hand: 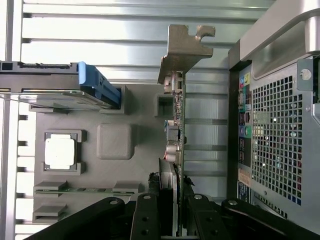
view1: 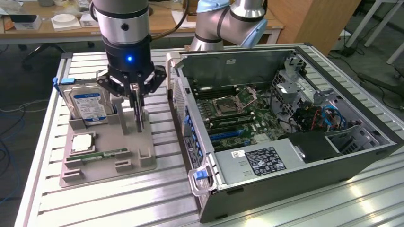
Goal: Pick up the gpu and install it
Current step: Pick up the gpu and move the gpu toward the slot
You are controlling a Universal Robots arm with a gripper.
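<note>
Over the grey holder [view1: 107, 165] the gpu [view1: 138, 116] stands upright, running straight down from the gripper [view1: 135, 92], whose jaws clamp its upper end, bracket farthest from them; the open computer case [view1: 265, 187] sits just to the exterior view's right

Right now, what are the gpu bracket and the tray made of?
gpu bracket: looks like bare sheet metal, dull grey and thin, with a bent, notched tab. tray: probably plastic, matte grey-beige with shaped pockets. Moulded or printed, can't tell.
</note>
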